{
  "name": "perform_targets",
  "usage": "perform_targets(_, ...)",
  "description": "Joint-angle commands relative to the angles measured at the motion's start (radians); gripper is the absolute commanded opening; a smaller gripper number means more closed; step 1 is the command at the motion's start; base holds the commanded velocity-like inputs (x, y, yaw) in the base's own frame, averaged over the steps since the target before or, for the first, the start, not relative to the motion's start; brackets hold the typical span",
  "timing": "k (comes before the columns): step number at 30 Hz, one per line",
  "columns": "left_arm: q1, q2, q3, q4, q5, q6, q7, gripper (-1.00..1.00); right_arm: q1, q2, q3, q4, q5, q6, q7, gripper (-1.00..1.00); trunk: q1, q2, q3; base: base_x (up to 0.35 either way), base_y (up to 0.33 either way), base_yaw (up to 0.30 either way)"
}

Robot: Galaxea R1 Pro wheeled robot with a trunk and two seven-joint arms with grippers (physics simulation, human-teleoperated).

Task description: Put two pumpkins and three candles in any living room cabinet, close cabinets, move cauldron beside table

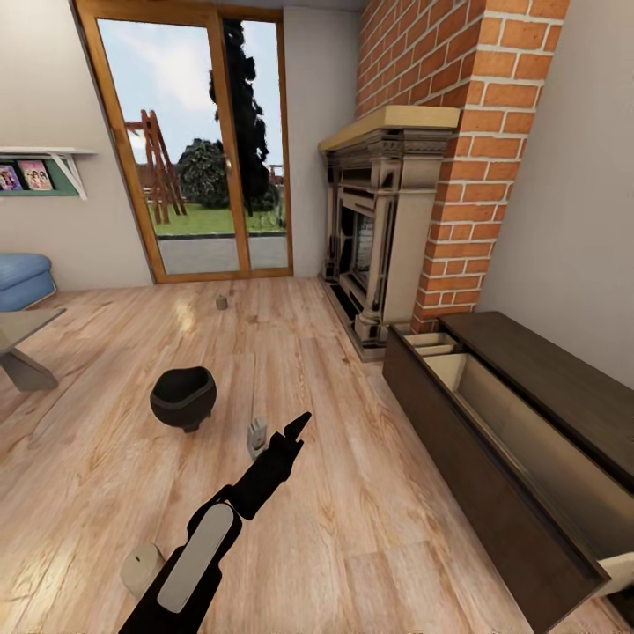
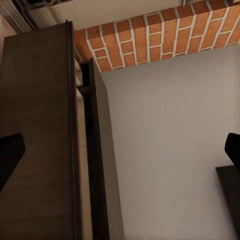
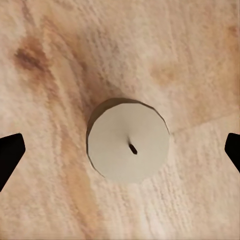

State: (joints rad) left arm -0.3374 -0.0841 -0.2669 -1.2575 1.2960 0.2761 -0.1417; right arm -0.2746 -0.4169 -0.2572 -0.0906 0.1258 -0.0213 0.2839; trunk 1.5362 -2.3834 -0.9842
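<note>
Right wrist view: right fingers spread wide above an unlabelled candle; left fingers likewise apart.

Daylight pours in through the glass doors at the upper left of the head view, leaving a pale glare patch on the wooden floor just below them. The room is evenly bright; the cauldron casts only a faint shadow. Straight lines lean toward the frame edges, notably the brick chimney. The render is slightly soft throughout. In the right wrist view the candle is sharp, evenly lit, with a thin dark shadow along its upper-left edge. The left wrist view is dimmer, with flat grey wall.
</note>
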Motion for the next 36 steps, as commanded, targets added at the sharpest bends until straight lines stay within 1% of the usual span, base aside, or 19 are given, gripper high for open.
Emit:
perform_targets(1, 0.0, 0.0, 0.0, 0.0, 0.0, 0.0, 0.0, 1.0, 0.0, 0.0, 0.0, 0.001, 0.0, 0.0, -0.001, 1.0, 0.0, 0.0, 0.0, -0.044, 0.0, 0.0)
perform_targets(9, 0.0, 0.001, 0.0, 0.0, 0.0, 0.0, 0.0, 1.0, 0.0, -0.003, 0.0, 0.002, 0.001, -0.013, -0.003, 1.0, 0.0, 0.0, 0.0, -0.008, 0.0, 0.0)
perform_targets(17, 0.001, 0.001, -0.001, 0.0, 0.0, 0.0, 0.001, 1.0, 0.0, -0.003, 0.0, 0.001, 0.002, -0.014, -0.003, 1.0, 0.0, 0.0, 0.0, 0.0, -0.147, 0.0)
perform_targets(36, 0.002, 0.006, -0.002, -0.012, 0.003, 0.002, -0.01, 1.0, 0.0, -0.002, 0.0, 0.0, 0.003, -0.019, -0.002, 1.0, 0.0, 0.0, 0.0, 0.0, -0.004, 0.0)
